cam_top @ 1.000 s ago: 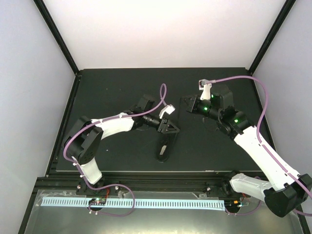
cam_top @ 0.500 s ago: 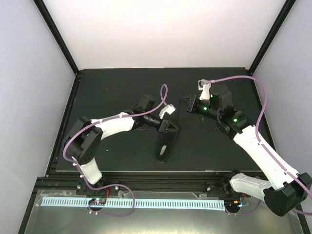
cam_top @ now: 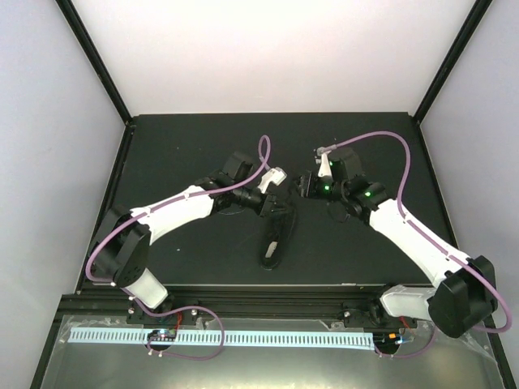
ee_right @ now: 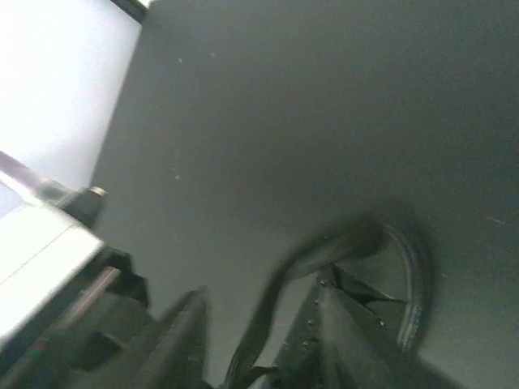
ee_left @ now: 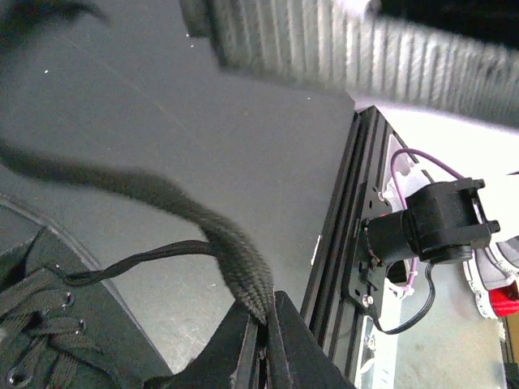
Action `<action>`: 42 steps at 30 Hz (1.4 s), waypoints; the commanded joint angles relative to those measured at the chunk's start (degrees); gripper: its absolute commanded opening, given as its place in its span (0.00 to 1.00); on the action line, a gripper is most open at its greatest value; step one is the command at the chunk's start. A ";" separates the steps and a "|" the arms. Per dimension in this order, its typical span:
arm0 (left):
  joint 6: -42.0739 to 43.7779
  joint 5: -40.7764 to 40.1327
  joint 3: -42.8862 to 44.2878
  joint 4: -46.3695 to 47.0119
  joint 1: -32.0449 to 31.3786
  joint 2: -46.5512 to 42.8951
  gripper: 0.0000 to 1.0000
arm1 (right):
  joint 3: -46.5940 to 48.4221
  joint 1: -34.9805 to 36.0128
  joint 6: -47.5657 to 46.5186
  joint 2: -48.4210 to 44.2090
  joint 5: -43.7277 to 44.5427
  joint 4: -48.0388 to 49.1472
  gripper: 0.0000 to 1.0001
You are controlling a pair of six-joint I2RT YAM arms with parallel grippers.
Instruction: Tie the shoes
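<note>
The black shoe (cam_top: 274,241) lies on the dark mat, heel toward the near edge. Its eyelets and thin laces (ee_left: 36,328) fill the lower left corner of the left wrist view. My left gripper (cam_top: 278,206) hovers over the shoe's far end. In its wrist view the left gripper (ee_left: 266,308) is shut on a flat black lace (ee_left: 174,203), which rises up and to the left. My right gripper (cam_top: 302,185) is just to the right of it. In the blurred right wrist view the right gripper (ee_right: 259,298) stands open with a dark lace (ee_right: 280,279) running between its fingers.
The black mat (cam_top: 186,146) covers the table up to white walls at the back and sides. A black frame rail (ee_left: 340,235) with a mounted black unit (ee_left: 430,227) runs along the mat's edge. A perforated white strip (cam_top: 219,336) lies along the near edge.
My left gripper has shut on the lace and pulled slightly away from the near edge. My right arm has swung left toward the shoe, and its jaws have opened.
</note>
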 commanded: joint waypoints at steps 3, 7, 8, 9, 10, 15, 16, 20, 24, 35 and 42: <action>-3.89 -2.72 1.66 -3.74 0.89 -2.81 0.02 | -4.59 -0.25 -7.27 -2.80 0.91 6.24 0.79; -5.01 -2.64 1.87 -4.96 1.34 -3.09 0.02 | -10.90 -0.25 -11.37 -7.39 -0.85 10.64 0.92; -5.30 -2.42 2.02 -5.30 1.55 -3.01 0.02 | -12.75 -0.25 -12.34 -8.40 -3.59 12.89 0.92; -5.50 -1.98 2.21 -5.64 1.83 -2.85 0.02 | -14.94 -0.20 -13.38 -9.45 -7.28 15.78 0.92; -5.75 -1.41 2.31 -5.83 2.16 -2.70 0.02 | -17.47 -0.24 -14.10 -10.39 -11.80 19.14 0.92; -5.35 1.32 2.96 -7.16 2.97 -2.23 0.01 | -24.61 0.01 -14.66 -12.07 -21.25 30.10 0.93; -4.87 1.70 3.23 -7.83 3.04 -2.09 0.02 | -24.39 0.04 -14.92 -11.29 -22.72 30.59 0.93; -3.07 2.51 4.42 -10.35 3.39 -1.56 0.02 | -23.94 0.02 -13.94 -7.93 -27.30 34.98 0.92; -2.48 3.29 5.54 -11.60 3.57 -0.99 0.02 | -22.69 0.02 -15.36 -6.10 -29.41 35.26 0.91; -2.21 4.36 6.83 -13.07 3.72 -0.10 0.02 | -20.84 0.02 -19.34 -0.48 -33.01 33.80 0.85; -2.29 4.95 7.81 -14.09 3.76 0.56 0.02 | -21.67 0.11 -20.97 -0.38 -29.43 33.78 0.81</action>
